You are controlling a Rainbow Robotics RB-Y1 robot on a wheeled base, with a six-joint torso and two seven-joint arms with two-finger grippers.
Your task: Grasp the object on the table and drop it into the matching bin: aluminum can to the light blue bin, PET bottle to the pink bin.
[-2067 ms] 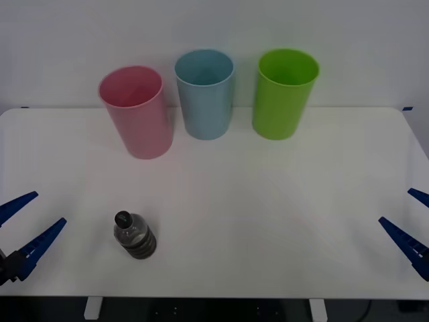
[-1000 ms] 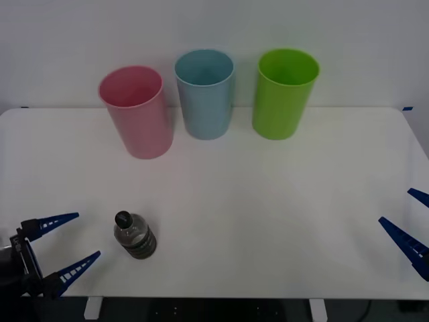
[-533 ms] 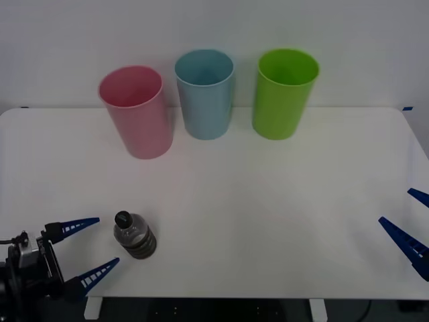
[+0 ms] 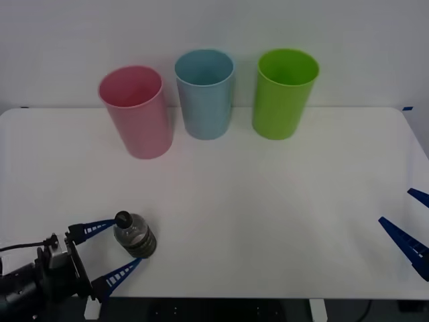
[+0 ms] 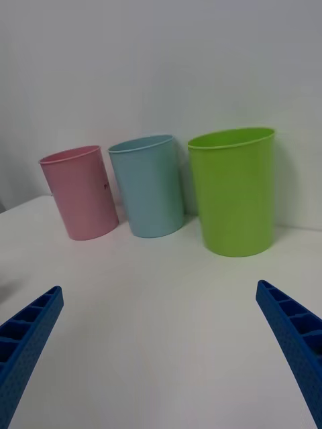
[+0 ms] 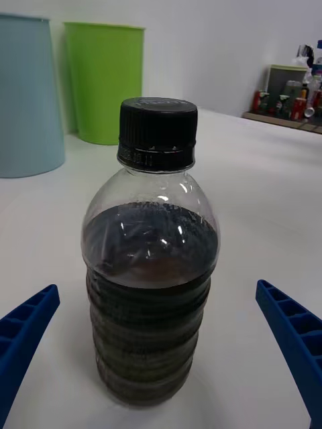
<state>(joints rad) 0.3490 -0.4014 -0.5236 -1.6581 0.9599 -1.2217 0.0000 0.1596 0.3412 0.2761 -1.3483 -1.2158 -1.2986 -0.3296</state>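
Observation:
The PET bottle (image 4: 135,238), small and clear with a black cap and dark contents, stands upright near the front left of the white table (image 4: 268,201). In the left wrist view the PET bottle (image 6: 149,268) stands upright between the two blue fingers. My left gripper (image 4: 112,251) is open, its fingertips on either side of the bottle, not touching it. At the back left stands the pink bin (image 4: 136,111), with the light blue bin (image 4: 204,94) to its right. My right gripper (image 4: 410,225) rests open at the table's front right edge.
A green bin (image 4: 284,93) stands to the right of the light blue bin at the back. The right wrist view looks at the pink bin (image 5: 80,193), the light blue bin (image 5: 149,185) and the green bin (image 5: 234,190) in a row. A white wall rises behind them.
My left gripper has moved right from the table's left edge until its open fingers flank the bottle. The bottle and the right arm have not moved.

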